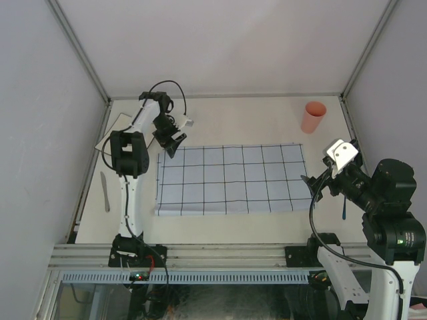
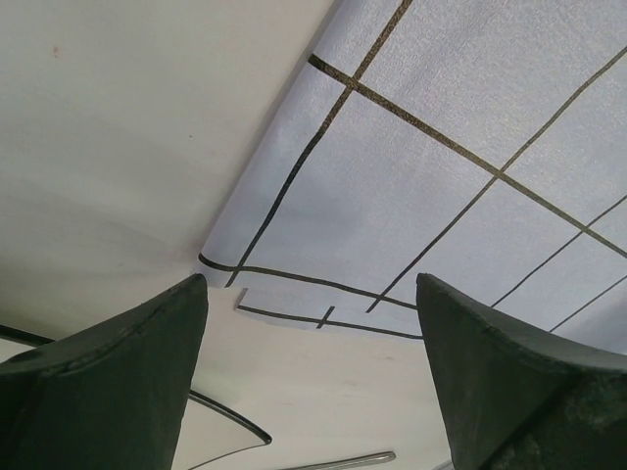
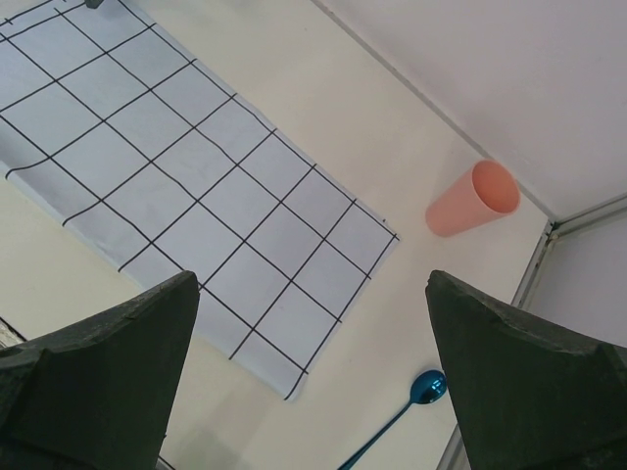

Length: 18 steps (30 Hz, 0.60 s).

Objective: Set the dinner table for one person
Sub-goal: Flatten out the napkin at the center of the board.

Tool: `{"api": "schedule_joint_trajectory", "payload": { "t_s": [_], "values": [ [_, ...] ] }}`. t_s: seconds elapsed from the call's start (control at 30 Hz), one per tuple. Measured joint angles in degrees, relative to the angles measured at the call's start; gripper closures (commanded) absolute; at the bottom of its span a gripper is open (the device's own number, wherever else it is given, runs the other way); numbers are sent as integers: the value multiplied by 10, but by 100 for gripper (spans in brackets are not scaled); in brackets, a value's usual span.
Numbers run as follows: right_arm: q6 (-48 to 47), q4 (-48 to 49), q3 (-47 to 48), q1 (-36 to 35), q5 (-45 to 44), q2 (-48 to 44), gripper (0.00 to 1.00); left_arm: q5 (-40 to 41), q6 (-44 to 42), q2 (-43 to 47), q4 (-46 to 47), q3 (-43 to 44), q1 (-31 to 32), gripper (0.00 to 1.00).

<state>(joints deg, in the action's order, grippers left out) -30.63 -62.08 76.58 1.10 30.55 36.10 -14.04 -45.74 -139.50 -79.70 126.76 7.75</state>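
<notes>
The table (image 1: 267, 120) is the broad off-white surface that reaches out past the cloth (image 1: 230, 179) on every side. It is stiff, heavy and fixed, so I judge there is nowhere to take hold of it, and the handling falls to what goes on it. The cloth lies spread at the table's middle and looks thin and limp. It would probably sag or slide if lifted, and an edge or corner is the place to pinch it. The left end effector (image 2: 309, 292) hovers over the cloth's far left corner, its fingers wide apart with nothing between them, and that corner looks turned under on itself. The right end effector (image 3: 312, 284) hangs just off the cloth's right edge, equally spread and empty. Beyond the cloth's far right corner is a pink cup (image 1: 313, 117), seemingly upright. It is likely light and smooth, best gripped across its wall. A blue spoon (image 3: 428, 387) lies right of the cloth's near right corner. Its handle is cut off in the wrist view and partly behind the arm from above. Left of the cloth lies a pale knife (image 1: 105, 191), too small to make out which way its blade faces. A flat white thing, perhaps a plate (image 1: 119, 127), sits beyond the cloth's far left corner, largely hidden by the left arm (image 1: 130, 157).
</notes>
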Motion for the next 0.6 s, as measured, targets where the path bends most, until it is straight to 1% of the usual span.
{"api": "schedule_joint_trajectory", "payload": {
  "t_s": [0.33, 0.6],
  "values": [
    [0, -12, 23, 0, 6, 1, 0, -12, -4, 0, -2, 0, 0, 7],
    [0, -19, 30, 4, 18, 3, 0, 1, -4, 0, -4, 0, 0, 5]
  ]
}}
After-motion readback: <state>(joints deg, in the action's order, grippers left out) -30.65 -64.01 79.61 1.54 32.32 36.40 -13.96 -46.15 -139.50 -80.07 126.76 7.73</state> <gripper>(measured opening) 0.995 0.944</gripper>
